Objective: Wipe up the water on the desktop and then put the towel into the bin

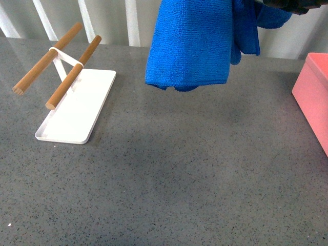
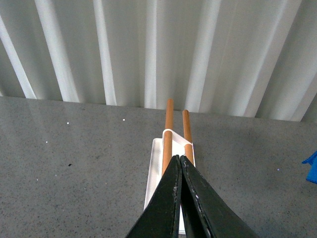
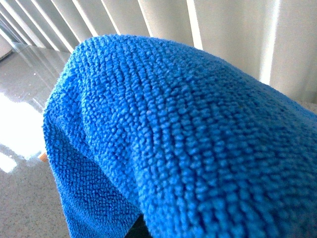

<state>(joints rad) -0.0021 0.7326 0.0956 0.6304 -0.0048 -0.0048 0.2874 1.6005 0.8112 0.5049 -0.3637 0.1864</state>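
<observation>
Above the far edge of the bench, one towel hangs; one bin at the right edge; left tool pressed together, right tool can't tell.

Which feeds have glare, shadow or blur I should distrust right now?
Front view: even light, sharp; the towel casts a faint soft shadow on the desktop. Left wrist view: sharp, no glare, shut left claw in the foreground. Right wrist view: the towel fills the frame, softer near the lens; the desktop patch beside it is blown out white.
</observation>
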